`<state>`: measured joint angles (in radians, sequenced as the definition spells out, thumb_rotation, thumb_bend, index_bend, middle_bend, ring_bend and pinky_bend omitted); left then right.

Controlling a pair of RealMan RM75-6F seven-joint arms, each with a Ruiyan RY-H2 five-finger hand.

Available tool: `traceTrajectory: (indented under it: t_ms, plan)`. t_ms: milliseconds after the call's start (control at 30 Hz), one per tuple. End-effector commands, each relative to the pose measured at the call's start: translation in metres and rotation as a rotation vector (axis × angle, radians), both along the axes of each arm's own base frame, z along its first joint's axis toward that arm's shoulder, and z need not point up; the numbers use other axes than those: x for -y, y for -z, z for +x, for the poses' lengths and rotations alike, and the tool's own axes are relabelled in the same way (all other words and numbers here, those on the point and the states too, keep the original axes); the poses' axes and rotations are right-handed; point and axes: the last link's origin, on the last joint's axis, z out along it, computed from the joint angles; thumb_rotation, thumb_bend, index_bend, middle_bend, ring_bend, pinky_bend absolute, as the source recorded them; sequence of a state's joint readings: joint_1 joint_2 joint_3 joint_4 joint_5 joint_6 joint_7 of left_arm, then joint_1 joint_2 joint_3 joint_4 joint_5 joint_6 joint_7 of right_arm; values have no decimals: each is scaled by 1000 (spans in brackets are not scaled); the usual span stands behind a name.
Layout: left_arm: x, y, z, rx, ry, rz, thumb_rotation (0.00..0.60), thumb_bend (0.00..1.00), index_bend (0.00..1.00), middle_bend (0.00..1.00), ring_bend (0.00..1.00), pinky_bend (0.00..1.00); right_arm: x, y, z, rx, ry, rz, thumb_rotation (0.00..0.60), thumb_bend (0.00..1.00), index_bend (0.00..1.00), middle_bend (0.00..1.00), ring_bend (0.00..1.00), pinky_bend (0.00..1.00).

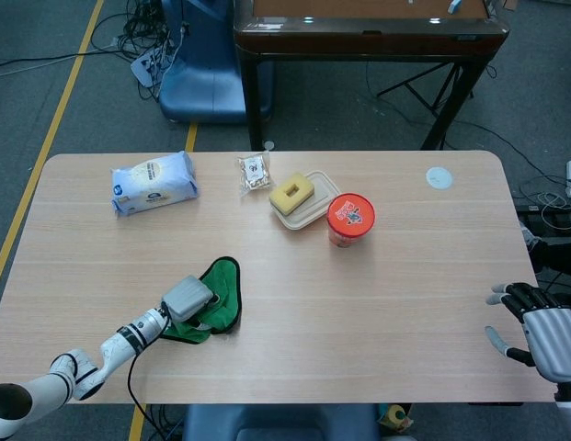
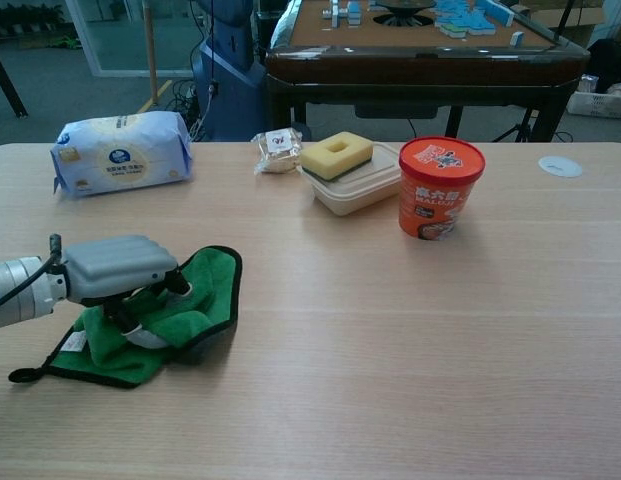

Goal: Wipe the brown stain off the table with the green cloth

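Note:
The green cloth, edged in black, lies bunched on the near left of the table. My left hand presses down on it with fingers curled into the folds, gripping it. No brown stain shows in either view; the spot under the cloth is hidden. My right hand hovers above the table's right front edge, fingers spread and holding nothing. It does not appear in the chest view.
A white wipes packet lies at the back left. A small snack bag, a lidded box with a yellow sponge and a red cup stand at centre back. A white disc lies far right.

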<state>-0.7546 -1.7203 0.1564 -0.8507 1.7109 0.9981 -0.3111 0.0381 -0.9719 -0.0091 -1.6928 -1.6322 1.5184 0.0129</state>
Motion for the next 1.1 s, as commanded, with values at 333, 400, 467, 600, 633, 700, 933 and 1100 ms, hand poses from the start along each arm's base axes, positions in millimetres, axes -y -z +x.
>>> traceTrajectory:
  t_ms: [333,400,467,600,633,700,933,1100]
  plan:
    - [45,11,29,98,38,-156,600,251,656,668,665,955,-1,0,-2,3,0,-1,600,373,385,314,227,260]
    - [52,12,33,112,38,-185,600,251,656,668,665,955,-1,0,-2,3,1,0,600,372,385,314,227,260]
    - [57,13,36,115,48,-203,600,251,656,669,665,955,-1,0,-2,2,1,2,600,372,384,314,227,260]
    - [61,16,37,101,75,-208,600,251,655,671,665,955,-1,0,-2,3,0,1,600,373,384,314,227,260]
    - [59,17,36,92,84,-196,600,251,656,672,665,955,-1,0,-2,3,0,0,600,373,384,314,227,260]
    - [54,18,33,76,101,-170,600,251,657,676,665,955,-2,-1,-2,3,2,-2,600,373,384,314,227,260]
    - [29,15,19,29,116,-61,600,251,658,681,665,955,-3,-1,-4,5,8,-6,600,372,384,314,227,260]
    - [13,11,7,16,79,0,600,251,660,684,665,955,-3,-1,-4,6,7,-7,600,372,384,314,227,260]
